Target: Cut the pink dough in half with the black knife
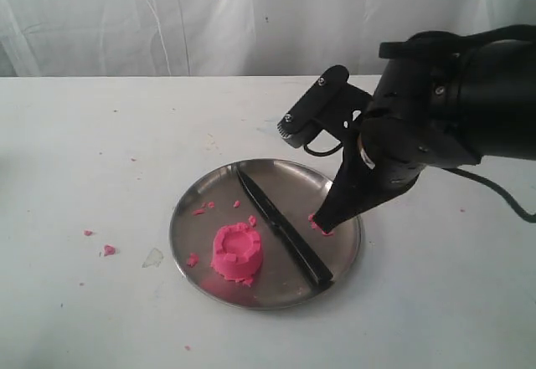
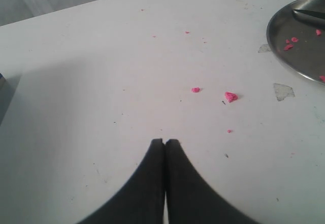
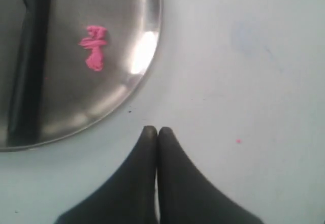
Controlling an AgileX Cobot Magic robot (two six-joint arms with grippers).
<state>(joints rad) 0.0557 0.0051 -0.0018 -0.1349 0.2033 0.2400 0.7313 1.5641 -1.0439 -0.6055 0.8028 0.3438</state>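
A white, lightly soiled tabletop [image 1: 100,151] stands before a pale hanging curtain [image 1: 126,17], with tiny pink crumbs [image 1: 109,250] scattered beside the round metal plate [image 1: 293,185]. Inside the plate sits the bright pink dough lump [image 1: 237,253], a whole short cylinder with a dented top. The slim black knife [image 1: 280,225] lies flat across the plate, just beside the dough. The right arm's [image 1: 452,110] jaws are pressed together, empty, at the plate's rim by a small pink smear [image 3: 94,46], with the knife between them and the dough. The left jaws, also pressed together, hang over bare tabletop well apart from the plate.
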